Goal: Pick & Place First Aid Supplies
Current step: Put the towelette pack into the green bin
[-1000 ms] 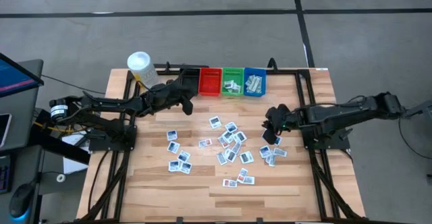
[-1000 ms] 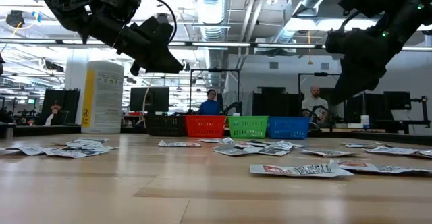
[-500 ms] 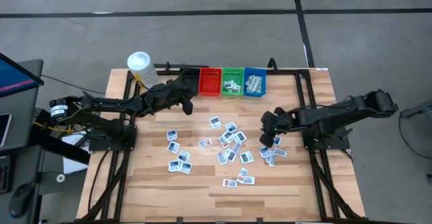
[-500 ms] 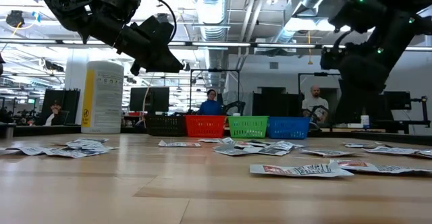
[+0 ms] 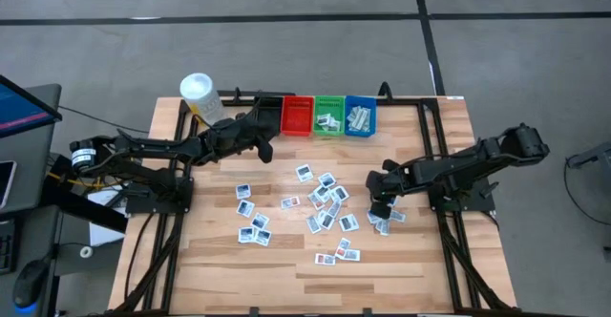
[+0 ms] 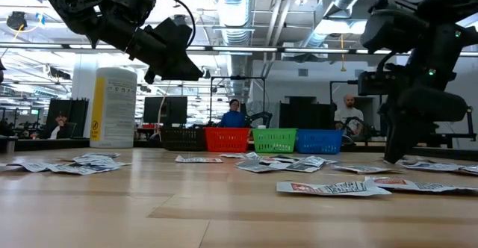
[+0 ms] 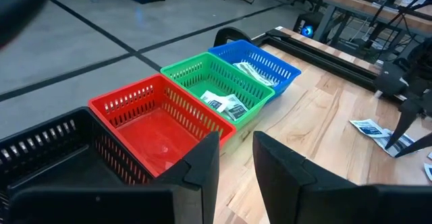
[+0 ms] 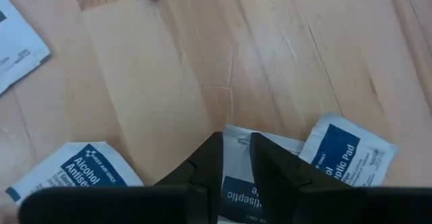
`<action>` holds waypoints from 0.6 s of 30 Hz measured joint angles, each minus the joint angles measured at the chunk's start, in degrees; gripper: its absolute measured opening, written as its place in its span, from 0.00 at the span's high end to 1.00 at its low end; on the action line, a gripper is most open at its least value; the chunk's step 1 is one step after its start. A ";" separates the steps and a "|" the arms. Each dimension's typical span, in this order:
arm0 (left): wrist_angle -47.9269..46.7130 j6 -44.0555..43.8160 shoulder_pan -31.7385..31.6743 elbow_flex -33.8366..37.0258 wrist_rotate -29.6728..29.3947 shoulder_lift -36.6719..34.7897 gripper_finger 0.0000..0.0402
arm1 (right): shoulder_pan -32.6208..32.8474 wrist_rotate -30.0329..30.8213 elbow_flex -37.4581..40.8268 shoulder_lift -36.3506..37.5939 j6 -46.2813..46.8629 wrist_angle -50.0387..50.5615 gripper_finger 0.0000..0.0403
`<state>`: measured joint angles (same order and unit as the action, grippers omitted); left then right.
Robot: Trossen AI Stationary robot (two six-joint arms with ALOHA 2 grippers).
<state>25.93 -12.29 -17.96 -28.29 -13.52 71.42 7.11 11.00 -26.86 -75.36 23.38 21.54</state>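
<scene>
Wooden table (image 5: 286, 269) strewn with packets (image 5: 325, 207); workshop behind.

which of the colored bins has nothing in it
The red bin: its floor is bare, while the green bin and blue bin hold packets.

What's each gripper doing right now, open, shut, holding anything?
Left gripper: open, empty, above the table in front of the black bin.
Right gripper: open, fingers straddling a white packet on the table, not yet gripped.
</scene>
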 joint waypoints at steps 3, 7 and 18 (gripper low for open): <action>-0.04 0.00 0.02 0.00 0.00 0.00 0.77 | -0.06 0.01 -0.03 -1.28 -0.17 -0.20 0.83; -0.17 0.00 0.02 0.00 -0.02 0.00 0.77 | 0.03 -0.03 0.01 -2.51 -2.38 -0.58 0.83; -0.17 -0.02 0.02 0.00 -0.04 0.00 0.77 | 0.05 0.51 -0.43 -7.96 -7.52 -4.09 0.92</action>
<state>25.76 -12.32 -17.93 -28.29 -13.56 71.42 7.16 11.51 -27.29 -83.33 15.86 17.44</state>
